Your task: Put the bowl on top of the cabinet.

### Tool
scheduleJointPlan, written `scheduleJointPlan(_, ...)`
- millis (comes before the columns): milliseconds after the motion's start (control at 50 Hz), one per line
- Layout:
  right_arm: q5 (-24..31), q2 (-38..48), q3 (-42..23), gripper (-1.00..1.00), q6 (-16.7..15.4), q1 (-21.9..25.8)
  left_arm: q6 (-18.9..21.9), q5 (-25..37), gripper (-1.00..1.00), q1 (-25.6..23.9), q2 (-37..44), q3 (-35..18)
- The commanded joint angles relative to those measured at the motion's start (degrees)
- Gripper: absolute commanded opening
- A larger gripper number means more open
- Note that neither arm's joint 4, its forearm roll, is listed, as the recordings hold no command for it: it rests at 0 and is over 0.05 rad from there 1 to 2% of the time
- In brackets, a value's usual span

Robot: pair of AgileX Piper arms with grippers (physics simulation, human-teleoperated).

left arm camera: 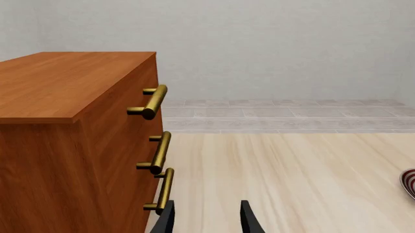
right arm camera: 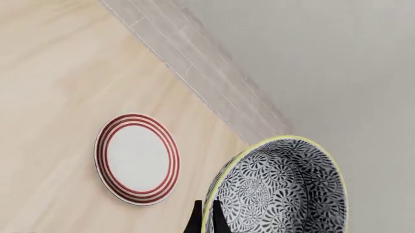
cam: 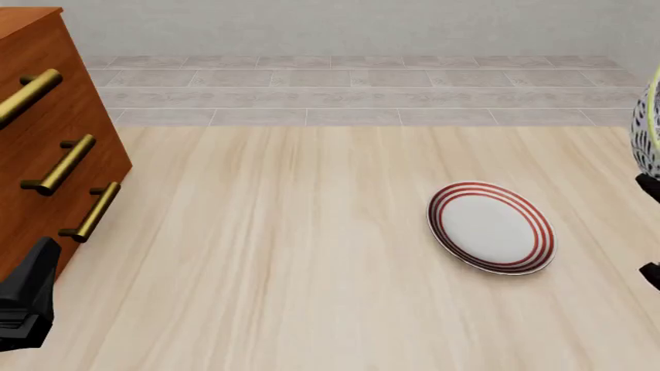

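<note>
My right gripper (right arm camera: 204, 218) is pinched on the rim of the bowl (right arm camera: 279, 189), held off the table at the far right edge. The cabinet (cam: 46, 116) stands at the far left, well apart, so the bowl must travel leftward across the plate (cam: 492, 227). My left gripper (left arm camera: 206, 218) hangs empty, jaws apart, just beside the cabinet.

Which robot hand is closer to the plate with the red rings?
Right. The right gripper, clamped on the bowl rim, is just beside the plate; the left gripper sits far across by the cabinet.

A white plate (cam: 491, 227) with red rings lies flat on the pale wooden table (cam: 289, 255).
</note>
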Motion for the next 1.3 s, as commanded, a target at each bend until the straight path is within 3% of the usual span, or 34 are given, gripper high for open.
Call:
scheduleJointPlan(20, -1.1, -1.5, -0.5, -1.00, -3.5, 6.0, 0.0, 0.0, 1.00, 0.0, 0.0, 0.0)
scheduleJointPlan(420, -6.2, 2.4, -0.1, -1.00, -12.1, 13.9, 0.0, 0.0, 1.00, 0.0, 0.0, 0.0)
scheduleJointPlan(900, -12.8, 11.8, -2.0, -1.00, -17.2, 20.8, 0.0, 0.0, 1.00, 0.0, 0.0, 0.0)
scheduleJointPlan(940, -13.9, 12.4, -0.9, -1.00, -19.4, 21.4, 0.0, 0.0, 1.00, 0.0, 0.0, 0.0)
scheduleJointPlan(1300, -18.7, 18.1, 0.5, -1.00, -21.7, 27.6, 0.1, 0.0, 1.00, -0.1, 0.0, -0.1)
